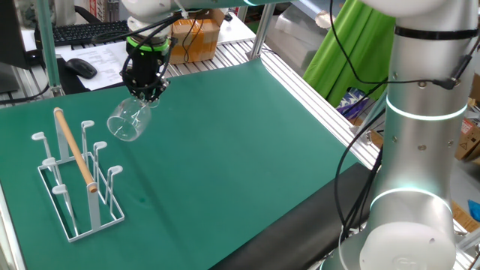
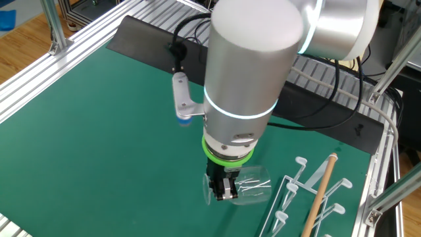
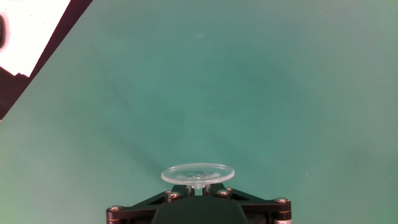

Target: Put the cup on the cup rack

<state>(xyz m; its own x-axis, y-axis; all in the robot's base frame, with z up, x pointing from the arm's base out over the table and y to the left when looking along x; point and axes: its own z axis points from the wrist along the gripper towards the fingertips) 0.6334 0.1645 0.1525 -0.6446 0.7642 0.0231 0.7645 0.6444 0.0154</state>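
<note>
The cup (image 1: 126,120) is a clear stemmed glass hanging above the green mat, tilted with its bowl pointing down toward the rack. My gripper (image 1: 148,94) is shut on its short stem. The other fixed view shows the cup's bowl (image 2: 250,185) lying sideways beside the fingers (image 2: 225,187). In the hand view the cup's round foot (image 3: 197,172) sits just past my gripper (image 3: 198,188), with the stem pinched between the jaws. The cup rack (image 1: 88,126), white wire with flat-tipped pegs and a wooden rod (image 1: 73,150) on top, stands just left of and below the cup. It also shows as the cup rack (image 2: 296,189) to the cup's right.
A keyboard (image 1: 90,32), a mouse (image 1: 81,67) and papers lie beyond the mat's far edge, next to a cardboard box (image 1: 196,37). Aluminium rails (image 1: 315,94) border the mat on the right. The robot's base column (image 1: 420,150) stands at the near right.
</note>
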